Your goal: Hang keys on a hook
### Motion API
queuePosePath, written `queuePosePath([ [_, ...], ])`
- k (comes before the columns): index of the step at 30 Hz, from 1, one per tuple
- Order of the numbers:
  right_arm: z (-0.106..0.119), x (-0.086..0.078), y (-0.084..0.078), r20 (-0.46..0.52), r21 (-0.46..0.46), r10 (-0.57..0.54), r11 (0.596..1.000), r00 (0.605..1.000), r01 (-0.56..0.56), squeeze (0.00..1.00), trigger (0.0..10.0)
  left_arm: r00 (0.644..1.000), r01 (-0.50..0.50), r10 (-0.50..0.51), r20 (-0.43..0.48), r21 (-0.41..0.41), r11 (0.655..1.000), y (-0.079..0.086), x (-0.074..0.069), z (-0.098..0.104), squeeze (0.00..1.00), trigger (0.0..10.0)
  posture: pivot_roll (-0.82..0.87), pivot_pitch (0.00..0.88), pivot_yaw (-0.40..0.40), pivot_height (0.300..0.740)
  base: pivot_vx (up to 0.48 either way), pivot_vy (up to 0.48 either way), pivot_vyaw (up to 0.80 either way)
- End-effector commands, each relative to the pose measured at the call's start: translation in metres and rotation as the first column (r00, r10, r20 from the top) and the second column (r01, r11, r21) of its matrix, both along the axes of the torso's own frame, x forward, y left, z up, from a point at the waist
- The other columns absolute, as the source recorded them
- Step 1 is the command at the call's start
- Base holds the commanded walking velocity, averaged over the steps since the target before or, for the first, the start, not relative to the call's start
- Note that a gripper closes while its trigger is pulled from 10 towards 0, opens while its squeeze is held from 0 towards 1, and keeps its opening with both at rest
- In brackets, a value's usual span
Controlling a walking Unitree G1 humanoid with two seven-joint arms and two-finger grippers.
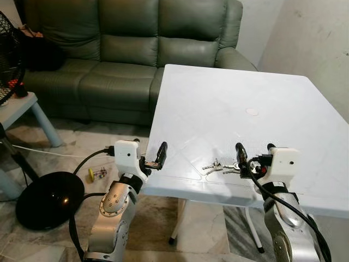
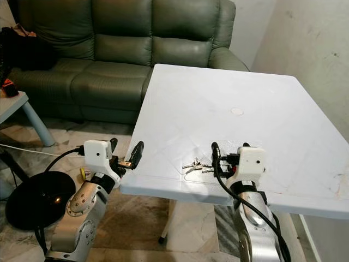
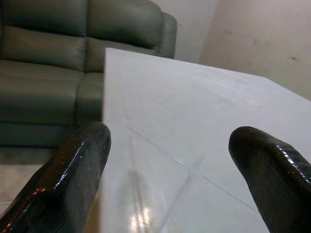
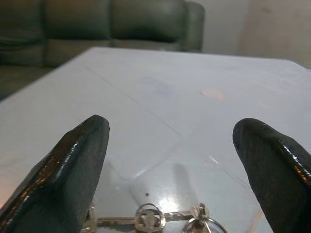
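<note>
On the near edge of the white square plastic table (image 1: pixel 262 98) lies the small bunch of silver metal keys on a ring (image 1: pixel 219 167), flat on the surface and not yet lifted. By that evidence the task is at its very beginning — nothing has been picked up, and no hook can be made out anywhere in these views, so both the grasp and the hanging are still to come.

The right gripper (image 1: pixel 253 153) hangs just above the table edge with its two black fingers spread wide and nothing between them; the keys lie just beside its left finger, and in the right wrist view they sit (image 4: pixel 150 217) low between the two fingertips, which suggests it is lined up for the pick. The left gripper (image 1: pixel 147 154) is held at the table's left edge, also wide open and empty, looking across bare tabletop.

As for containers — none shows in these views. A faint round mark (image 1: pixel 252 111) sits further back on the table.

Beyond the table stands a grey-green leather sofa (image 1: pixel 125 49). On the tiled floor to the left are the black round base of a standing fan (image 1: pixel 49 199) and a small yellow-and-metal object (image 1: pixel 97 174), too small to identify.
</note>
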State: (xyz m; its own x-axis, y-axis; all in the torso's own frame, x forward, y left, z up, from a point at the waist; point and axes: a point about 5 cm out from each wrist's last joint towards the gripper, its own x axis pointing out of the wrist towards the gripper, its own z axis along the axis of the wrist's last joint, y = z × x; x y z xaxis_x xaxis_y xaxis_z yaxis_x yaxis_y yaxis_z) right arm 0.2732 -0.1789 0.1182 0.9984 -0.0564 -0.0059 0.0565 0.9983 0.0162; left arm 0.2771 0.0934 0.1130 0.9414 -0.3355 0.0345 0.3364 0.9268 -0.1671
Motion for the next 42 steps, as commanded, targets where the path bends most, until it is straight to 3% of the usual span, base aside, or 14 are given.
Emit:
queuePosePath([
  [1,-0.001,0.002,-0.002,-0.026,-0.016,-0.024,1.000,0.999,0.024,0.00,10.0,0.999,0.034,-0.034,0.028,0.014,0.999,-0.006,-0.003,0.005,0.00,10.0,0.12,0.029,-0.059,0.740,0.000,0.000,0.00],
  [21,-0.002,0.021,-0.008,-0.138,-0.024,-0.147,0.989,0.979,0.145,0.00,9.8,0.992,0.126,-0.127,0.026,0.041,0.991,-0.022,-0.025,0.008,0.00,10.0,0.15,0.105,-0.074,0.740,0.000,0.000,0.00],
  [23,-0.002,0.022,-0.009,-0.143,-0.028,-0.159,0.987,0.977,0.157,0.00,8.7,0.990,0.135,-0.136,0.023,0.040,0.990,-0.023,-0.027,0.008,0.00,10.0,0.15,0.105,-0.074,0.740,0.000,0.000,0.00],
  [24,-0.002,0.023,-0.010,-0.144,-0.042,-0.168,0.986,0.975,0.163,0.00,5.3,0.990,0.139,-0.140,0.022,0.042,0.989,-0.023,-0.028,0.008,0.00,10.0,0.15,0.111,-0.075,0.740,0.000,0.000,0.00],
  [26,-0.002,0.023,-0.010,-0.143,-0.049,-0.170,0.985,0.975,0.164,0.00,5.3,0.990,0.140,-0.141,0.021,0.042,0.989,-0.024,-0.029,0.008,0.00,10.0,0.15,0.115,-0.079,0.740,0.000,0.000,0.00],
  [27,-0.003,0.023,-0.011,-0.147,-0.054,-0.169,0.985,0.974,0.163,0.00,7.2,0.989,0.143,-0.144,0.018,0.039,0.989,-0.025,-0.030,0.009,0.00,10.0,0.15,0.115,-0.079,0.740,0.000,0.000,0.00],
  [31,-0.009,0.019,-0.012,-0.169,-0.067,-0.158,0.987,0.973,0.149,0.00,6.3,0.982,0.187,-0.188,0.019,0.052,0.981,-0.032,-0.037,0.009,0.00,10.0,0.15,0.119,-0.079,0.740,0.000,0.000,0.00],
  [32,-0.010,0.018,-0.013,-0.173,-0.069,-0.161,0.986,0.972,0.151,0.00,3.3,0.981,0.193,-0.194,0.016,0.049,0.980,-0.033,-0.038,0.009,0.00,10.0,0.15,0.119,-0.079,0.740,0.000,0.000,0.00],
  [34,-0.011,0.016,-0.014,-0.175,-0.072,-0.163,0.986,0.971,0.152,0.00,3.1,0.978,0.206,-0.207,0.012,0.046,0.977,-0.036,-0.040,0.009,0.00,10.0,0.15,0.119,-0.079,0.740,0.000,0.000,0.00],
  [35,-0.011,0.015,-0.014,-0.173,-0.082,-0.165,0.985,0.971,0.153,0.00,0.0,0.978,0.210,-0.210,0.012,0.048,0.977,-0.037,-0.041,0.009,0.00,10.0,0.15,0.119,-0.079,0.740,0.000,0.000,0.00],
  [38,-0.013,0.013,-0.014,-0.186,-0.078,-0.163,0.985,0.969,0.151,0.00,0.4,0.975,0.221,-0.222,0.012,0.048,0.974,-0.039,-0.042,0.009,0.00,10.0,0.15,0.117,-0.075,0.740,0.000,0.000,0.00],
  [39,-0.015,0.012,-0.014,-0.194,-0.071,-0.164,0.986,0.967,0.153,0.00,2.7,0.974,0.225,-0.226,0.012,0.047,0.973,-0.039,-0.042,0.009,0.00,10.0,0.15,0.117,-0.075,0.740,0.000,0.000,0.00],
  [41,-0.018,0.010,-0.014,-0.203,-0.070,-0.162,0.986,0.966,0.151,0.00,5.0,0.974,0.227,-0.227,0.011,0.050,0.973,-0.040,-0.042,0.010,0.00,10.0,0.15,0.117,-0.075,0.740,0.000,0.000,0.00],
  [42,-0.020,0.009,-0.014,-0.212,-0.070,-0.161,0.986,0.964,0.149,0.00,8.8,0.974,0.227,-0.228,0.010,0.051,0.972,-0.040,-0.042,0.010,0.00,10.0,0.14,0.114,-0.073,0.740,0.000,0.000,0.00],
])
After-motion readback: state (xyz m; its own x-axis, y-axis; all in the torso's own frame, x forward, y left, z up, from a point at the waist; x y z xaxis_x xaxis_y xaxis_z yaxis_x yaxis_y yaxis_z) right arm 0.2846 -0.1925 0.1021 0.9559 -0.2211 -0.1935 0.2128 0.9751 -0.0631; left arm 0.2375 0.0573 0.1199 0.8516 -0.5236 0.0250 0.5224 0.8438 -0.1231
